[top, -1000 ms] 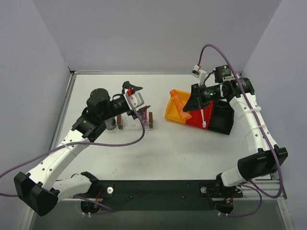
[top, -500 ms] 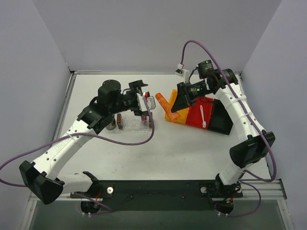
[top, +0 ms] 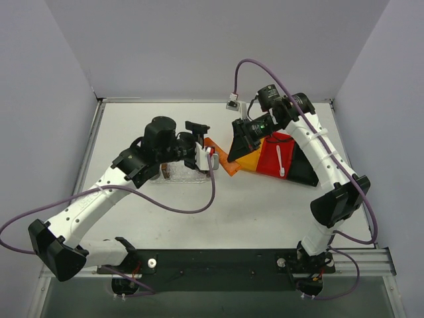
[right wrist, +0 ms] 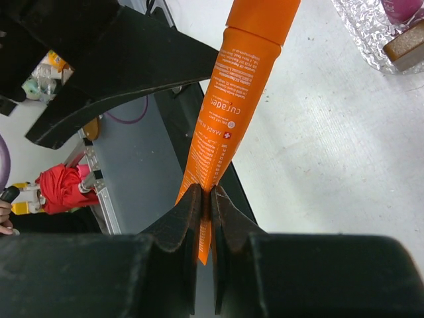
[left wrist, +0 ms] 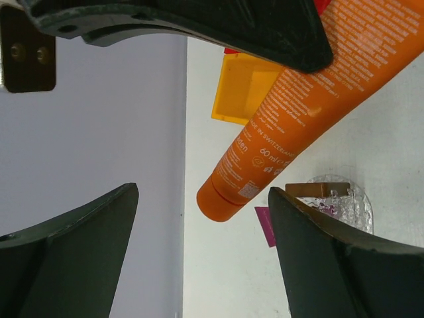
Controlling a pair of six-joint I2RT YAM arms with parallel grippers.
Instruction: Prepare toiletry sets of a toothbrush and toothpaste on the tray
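Observation:
My right gripper (top: 233, 156) is shut on the flat crimped end of the orange toothpaste tube (top: 218, 158) and holds it in the air, cap pointing left. In the right wrist view the gripper (right wrist: 206, 199) pinches the tube (right wrist: 238, 99). My left gripper (top: 204, 140) is open, and the tube's cap end (left wrist: 222, 199) shows between its spread fingers (left wrist: 99, 225). The tray (top: 180, 175) lies under the left arm, mostly hidden. The pink tube (right wrist: 404, 10) lies in it. The white toothbrush (top: 281, 161) lies in the red bin.
An orange bin (top: 246, 161), a red bin (top: 268, 149) and a black bin (top: 303, 171) stand together at the right, behind the right gripper. The tray's wooden end block (left wrist: 311, 190) shows in the left wrist view. Grey walls enclose the table.
My right gripper has carried the orange tube left, out of the bins toward the tray. My left gripper has swung right to meet it, staying open.

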